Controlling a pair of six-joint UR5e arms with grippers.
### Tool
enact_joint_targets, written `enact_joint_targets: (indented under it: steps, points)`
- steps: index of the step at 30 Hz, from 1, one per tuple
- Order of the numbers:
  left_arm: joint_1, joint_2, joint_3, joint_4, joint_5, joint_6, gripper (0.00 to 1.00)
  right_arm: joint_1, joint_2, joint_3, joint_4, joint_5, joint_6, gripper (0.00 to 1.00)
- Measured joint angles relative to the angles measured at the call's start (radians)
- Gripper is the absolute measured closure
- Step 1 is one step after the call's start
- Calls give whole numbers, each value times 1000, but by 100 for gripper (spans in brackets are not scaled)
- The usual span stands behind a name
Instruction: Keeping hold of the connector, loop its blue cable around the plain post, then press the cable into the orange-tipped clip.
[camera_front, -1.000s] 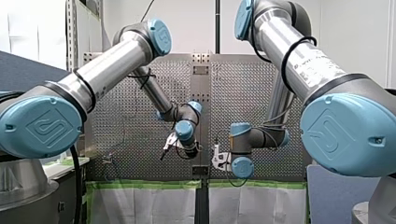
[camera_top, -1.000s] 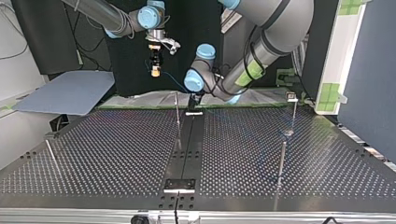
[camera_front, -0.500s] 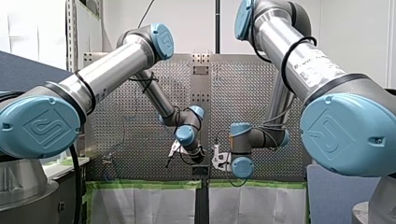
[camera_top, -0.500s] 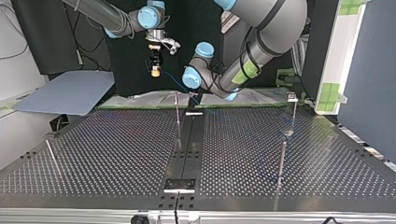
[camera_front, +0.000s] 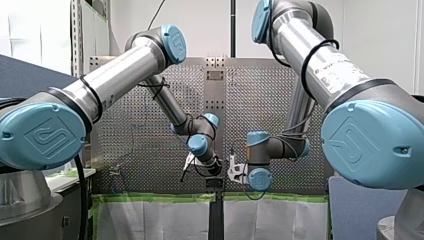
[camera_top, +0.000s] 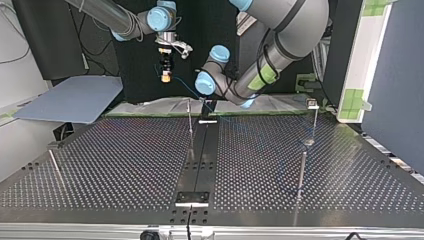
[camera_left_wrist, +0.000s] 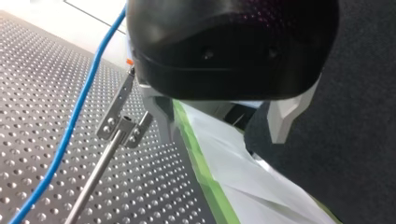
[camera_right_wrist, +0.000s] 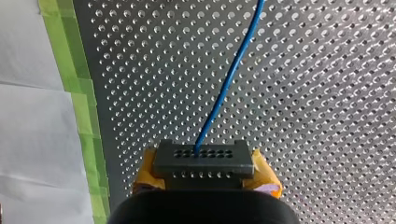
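Perforated table (camera_right_wrist: 327, 93) beneath right pincer (camera_right_wrist: 204, 176) clamping connector (camera_right_wrist: 204, 161); left pincer (camera_left_wrist: 222, 135) seemingly spread.

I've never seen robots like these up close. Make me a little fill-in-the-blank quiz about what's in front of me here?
The cable leaving the connector is ____ in colour.
The right gripper clamps the connector between pads that are ____.
The left gripper has its fingers standing ____, with nothing between them.
The tape along the edge of the table is ____.
Missing words: blue; yellow; open; green.
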Motion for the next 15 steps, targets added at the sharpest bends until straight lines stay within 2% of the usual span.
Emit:
enact_joint_targets:
  steps: [5, 10, 15]
  points:
    - [10, 10, 0, -15, 11, -7, 0, -7, 0, 0, 6, 3, -10, 100]
    - [19, 43, -15, -45, -27, -15, 0, -12, 0, -1, 7, 5, -12, 100]
    - [22, 88, -53, -18, -67, -43, 0, -18, 0, -1, 6, 5, -12, 100]
